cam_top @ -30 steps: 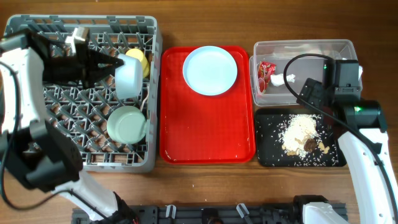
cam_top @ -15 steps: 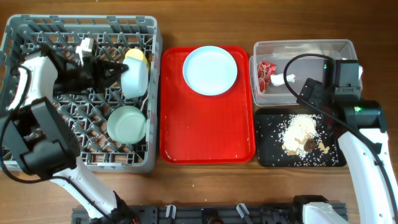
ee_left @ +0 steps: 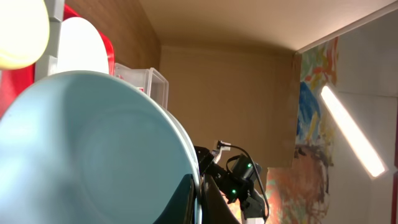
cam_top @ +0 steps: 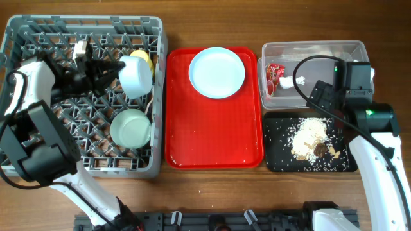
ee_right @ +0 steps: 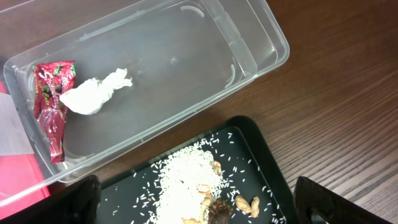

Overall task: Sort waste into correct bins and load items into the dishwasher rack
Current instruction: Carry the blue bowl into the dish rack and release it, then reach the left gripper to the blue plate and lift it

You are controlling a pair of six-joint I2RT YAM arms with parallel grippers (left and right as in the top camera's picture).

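The light blue bowl [cam_top: 136, 76] is up on its side over the back right part of the large square grey plastic dishwasher rack [cam_top: 96, 168], its open mouth turned toward the left arm. The left gripper [cam_top: 117, 69] reaches in from the left and is clamped on the bowl's rim. In the left wrist view the bowl's pale inside fills much of the left half, with one dark finger [ee_left: 191, 198] pressed at its edge.

Just behind the bowl, the small yellow cup [cam_top: 145, 58] sits among the pegs, touching or nearly touching it. Nearer the front of the rack, the pale green bowl [cam_top: 131, 128] lies tipped among the pegs.

Moving right, the flat red serving tray [cam_top: 212, 135] lies beside the rack, with the round light blue plate [cam_top: 217, 72] at its far end.

Further right, the clear rectangular plastic tub [ee_right: 205, 68] holds the crinkled red snack wrapper [ee_right: 53, 112] and the crumpled white tissue [ee_right: 93, 93], side by side at its left end. In front of it, the shallow black rectangular tray [ee_right: 261, 162] carries the whitish rice-like crumbs [ee_right: 180, 186] with brown bits.

The right gripper [ee_right: 196, 186] hangs over that tray, fingers spread wide and holding nothing. All of it rests on the wooden table [cam_top: 212, 192].
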